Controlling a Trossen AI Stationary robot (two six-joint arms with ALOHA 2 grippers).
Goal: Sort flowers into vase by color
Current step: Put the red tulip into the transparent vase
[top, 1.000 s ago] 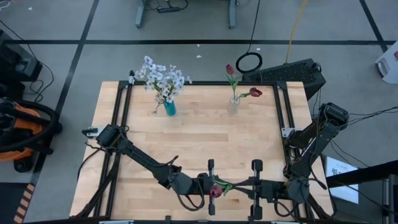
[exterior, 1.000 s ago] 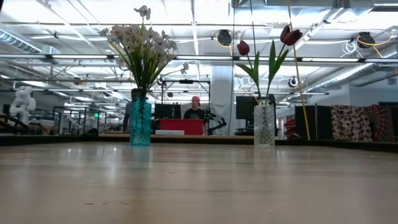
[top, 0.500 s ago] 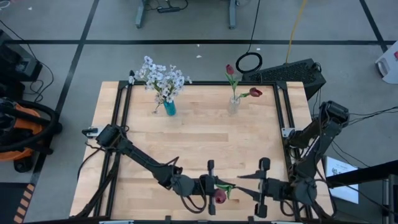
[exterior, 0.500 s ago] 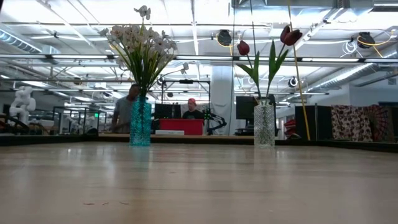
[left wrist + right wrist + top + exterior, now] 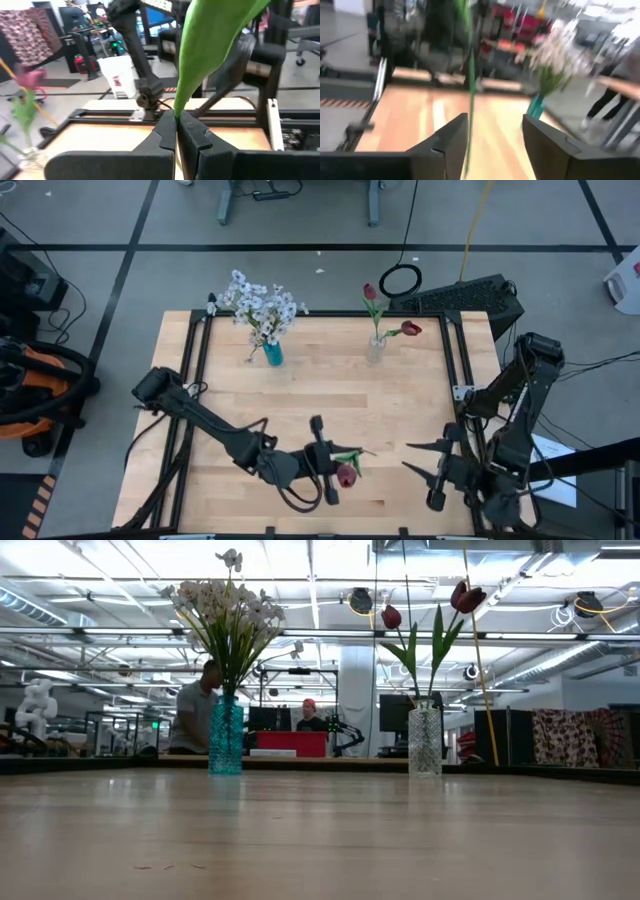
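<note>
Left claw: left gripper (image 5: 328, 473), high over the near middle of the table, fingers (image 5: 167, 135) clenched on the thin green stem of the dark red tulip bud (image 5: 346, 475), with the bud just beside its tip.
Grip: only the tips pinch the stem where a broad green leaf (image 5: 210, 45) rises; thin hold, likely to let the stem swivel.
White flowers: spray of tiny white blossoms (image 5: 260, 306) standing in the teal glass vase (image 5: 273, 354) at the far left of the pale wooden table (image 5: 320, 395); that colour looks done.
Red flowers: two dark red tulips (image 5: 371, 292) in the clear glass vase (image 5: 376, 348) at the far middle-right, leaning apart.
Right claw: right gripper (image 5: 421, 460) at the near right, a short way from the held tulip, fingers spread and grasping nothing.
Risk, slip: stem could rotate or slide in the pinch during the carry, so the cut end would miss the vase mouth.
Risk, snag: narrow mouth, already crowded; the entering stem or leaf could catch the standing tulips.
Risk, tip: tall, light clear vase; a sideways push from arm or stem could topple it.
Risk, wrong vase: the teal one stands nearer this arm's side.
</note>
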